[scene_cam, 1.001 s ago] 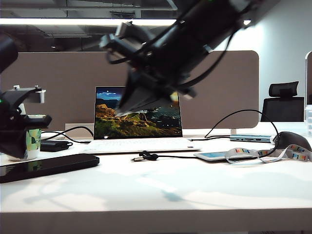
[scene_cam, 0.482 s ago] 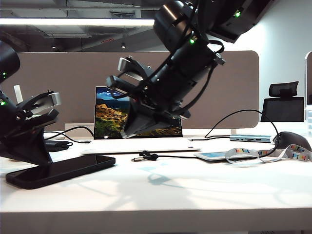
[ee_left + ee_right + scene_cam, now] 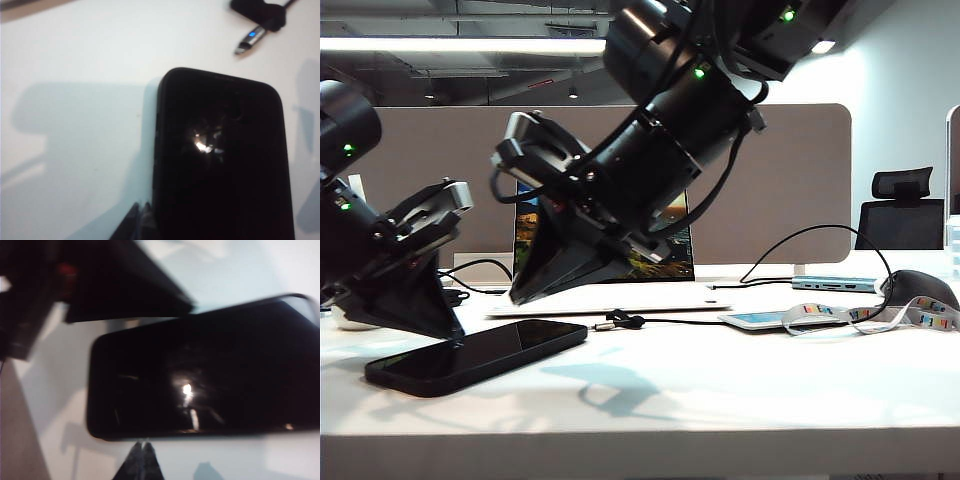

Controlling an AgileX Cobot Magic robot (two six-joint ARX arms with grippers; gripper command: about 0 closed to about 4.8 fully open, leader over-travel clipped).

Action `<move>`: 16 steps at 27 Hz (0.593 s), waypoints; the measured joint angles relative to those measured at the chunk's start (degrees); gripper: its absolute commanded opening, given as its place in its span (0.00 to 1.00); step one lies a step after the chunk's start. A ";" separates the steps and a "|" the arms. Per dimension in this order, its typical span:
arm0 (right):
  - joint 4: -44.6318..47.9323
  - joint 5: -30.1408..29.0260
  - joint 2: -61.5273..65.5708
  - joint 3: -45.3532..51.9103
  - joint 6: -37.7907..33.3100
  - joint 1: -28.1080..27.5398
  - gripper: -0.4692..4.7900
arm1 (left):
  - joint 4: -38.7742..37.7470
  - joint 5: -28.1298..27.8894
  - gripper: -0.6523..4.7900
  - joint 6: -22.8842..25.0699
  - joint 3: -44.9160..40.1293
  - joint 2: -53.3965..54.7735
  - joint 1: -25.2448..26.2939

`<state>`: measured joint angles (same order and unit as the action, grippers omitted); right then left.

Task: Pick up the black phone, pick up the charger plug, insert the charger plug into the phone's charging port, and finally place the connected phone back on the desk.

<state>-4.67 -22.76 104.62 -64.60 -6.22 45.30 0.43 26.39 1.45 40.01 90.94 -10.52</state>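
The black phone (image 3: 480, 355) lies flat on the white desk (image 3: 740, 400), left of centre. My left gripper (image 3: 453, 332) is shut and empty, its tip down at the phone's far long edge; in the left wrist view the gripper (image 3: 141, 220) sits right beside the phone (image 3: 220, 160). My right gripper (image 3: 517, 297) is shut and empty, hanging above the desk off the phone's near long edge; the right wrist view shows the gripper (image 3: 141, 452) a little short of the phone's (image 3: 200, 375) long edge. The charger plug (image 3: 603, 325) lies on the desk right of the phone, also seen as the charger plug (image 3: 248, 41). The charging port is not discernible.
An open laptop (image 3: 630, 297) stands behind both grippers. To the right lie a pale phone (image 3: 760, 319), a lanyard (image 3: 880, 315), a dark mouse (image 3: 920, 288) and a flat hub (image 3: 835, 284). The taupe divider (image 3: 790, 180) closes the back, and the cable (image 3: 680, 322) runs rightward.
The black phone has slid to the right across the desk. My left gripper has come down and moved right with it. My right arm has dropped and swung left, close to the phone's near long edge.
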 measured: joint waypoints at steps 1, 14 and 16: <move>-0.39 -0.02 0.20 0.00 0.28 0.63 0.08 | 0.20 0.00 0.11 0.00 0.00 0.00 -0.74; -7.89 -2.54 2.32 0.07 5.57 1.51 0.08 | 0.55 5.49 0.11 0.04 0.00 0.02 -1.92; -7.74 -3.15 3.13 0.09 5.77 1.79 0.08 | 0.57 6.45 0.11 0.04 0.00 0.09 -2.10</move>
<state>-12.40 -25.91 107.74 -64.51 -0.45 47.09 0.99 32.84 1.50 40.01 91.02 -12.62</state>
